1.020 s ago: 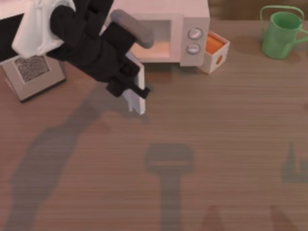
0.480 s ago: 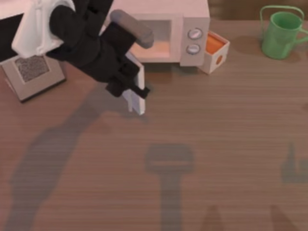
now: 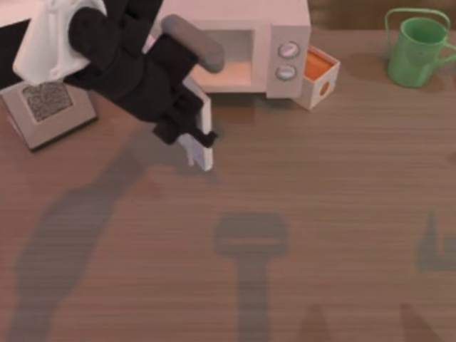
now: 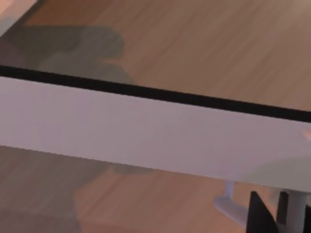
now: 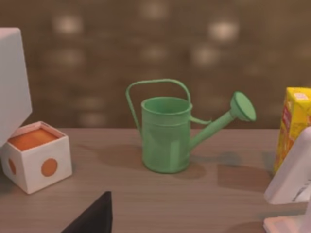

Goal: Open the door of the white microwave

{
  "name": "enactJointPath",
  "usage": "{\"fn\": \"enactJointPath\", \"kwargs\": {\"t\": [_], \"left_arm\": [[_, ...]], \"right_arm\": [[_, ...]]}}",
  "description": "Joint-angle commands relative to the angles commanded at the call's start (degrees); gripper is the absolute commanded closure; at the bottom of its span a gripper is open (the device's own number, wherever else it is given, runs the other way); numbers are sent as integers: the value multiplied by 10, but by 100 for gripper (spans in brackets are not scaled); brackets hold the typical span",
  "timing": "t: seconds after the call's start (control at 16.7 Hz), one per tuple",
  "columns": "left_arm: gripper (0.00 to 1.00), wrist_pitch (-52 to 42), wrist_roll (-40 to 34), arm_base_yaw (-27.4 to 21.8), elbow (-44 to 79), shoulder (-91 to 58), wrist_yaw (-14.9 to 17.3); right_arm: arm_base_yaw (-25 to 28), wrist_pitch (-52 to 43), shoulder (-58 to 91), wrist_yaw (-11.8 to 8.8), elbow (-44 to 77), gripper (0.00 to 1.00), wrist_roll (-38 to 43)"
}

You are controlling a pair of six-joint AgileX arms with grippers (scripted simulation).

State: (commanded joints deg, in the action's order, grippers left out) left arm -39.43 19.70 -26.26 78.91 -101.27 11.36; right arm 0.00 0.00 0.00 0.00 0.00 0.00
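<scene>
The white microwave stands at the back of the table, its two silver knobs on the right. Its door is swung out toward the front and shows edge-on, leaving the cavity exposed. My left gripper sits at the door's free end, shut on the door's handle. In the left wrist view the door crosses as a wide white band, and the gripper's dark fingers flank the pale handle bar. Only a dark tip of my right gripper shows, in the right wrist view.
A small white box with orange inside touches the microwave's right side. A green watering can stands at the back right, with a yellow carton beyond it. A flat grey box with a speckled top lies at the left.
My left gripper has shifted slightly left and toward the front with the handle, swinging the door a little wider. The right arm has not moved.
</scene>
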Motion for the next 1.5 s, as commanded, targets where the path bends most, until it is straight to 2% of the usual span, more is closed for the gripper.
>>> {"fn": "enactJointPath", "kwargs": {"t": [0.36, 1.5], "left_arm": [[100, -15, 77, 32, -14, 15, 37], [100, -16, 78, 32, -15, 15, 37]], "right_arm": [[0, 0, 0, 0, 0, 0, 0], [0, 0, 0, 0, 0, 0, 0]]}}
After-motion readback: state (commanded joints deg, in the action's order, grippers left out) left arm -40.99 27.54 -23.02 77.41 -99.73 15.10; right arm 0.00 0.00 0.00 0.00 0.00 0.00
